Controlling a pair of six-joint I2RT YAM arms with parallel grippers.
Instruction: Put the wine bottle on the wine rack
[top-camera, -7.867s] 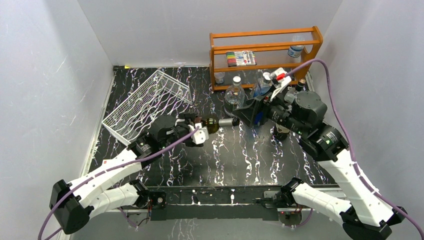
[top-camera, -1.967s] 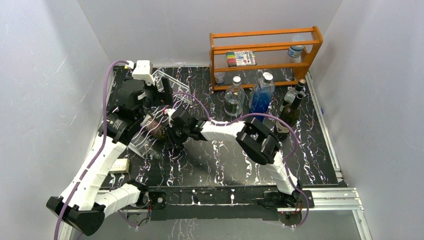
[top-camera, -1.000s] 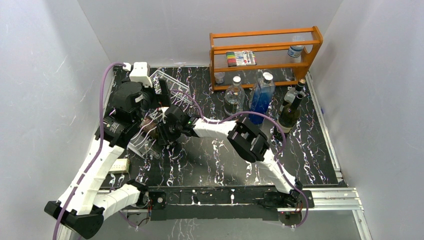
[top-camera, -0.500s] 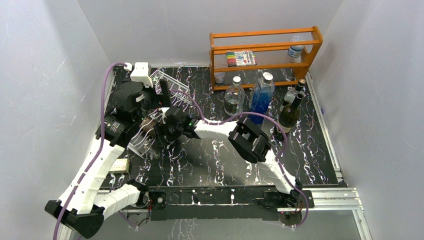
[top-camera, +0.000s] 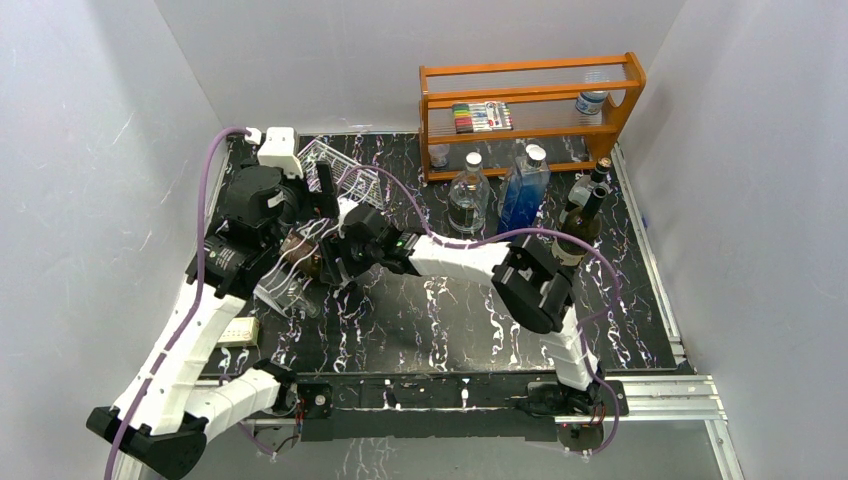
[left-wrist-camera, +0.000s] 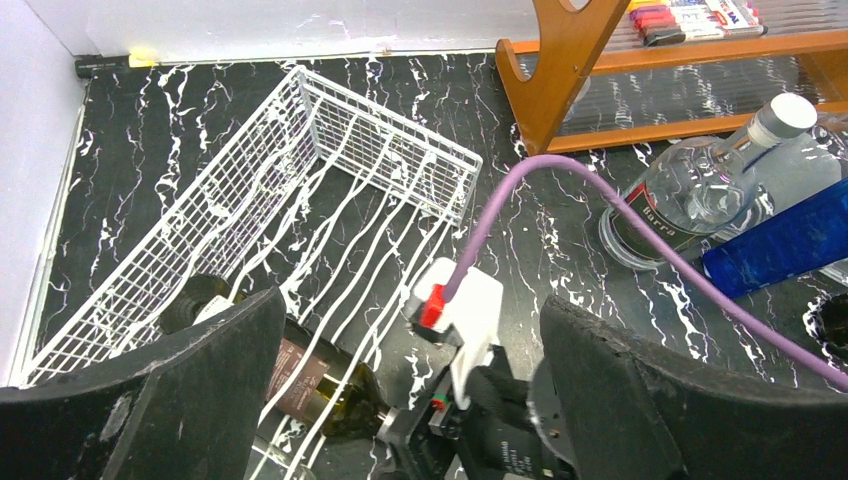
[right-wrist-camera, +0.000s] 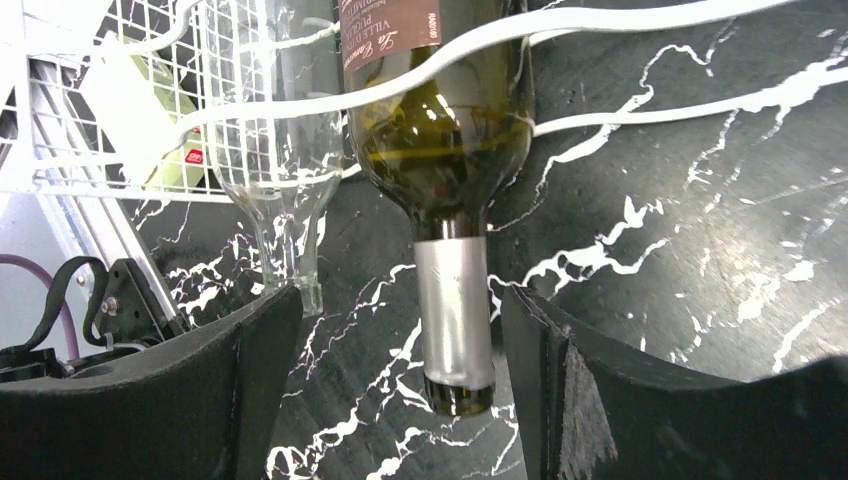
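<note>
Jaws of right gripper (right-wrist-camera: 400, 330) wide, gripping nothing; foil-capped neck between fingers, touching neither. Beyond: dark green glass wine bottle (right-wrist-camera: 440, 130) lying on white wire-grid wine rack (left-wrist-camera: 250, 200), clear glass bottle (right-wrist-camera: 275, 190) beside it. Left gripper (left-wrist-camera: 410, 305) wide, empty, above rack. Risk: finger clipping neck on retreat drags bottle off wires.

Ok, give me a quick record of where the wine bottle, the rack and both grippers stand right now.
wine bottle: lying in the rack, neck poking out past its edge
rack: white wire, also holds a clear bottle beside the wine bottle
right gripper: open, straddling the neck without touching
left gripper: open, above the rack, holding nothing
task: bottle looks placed
</note>
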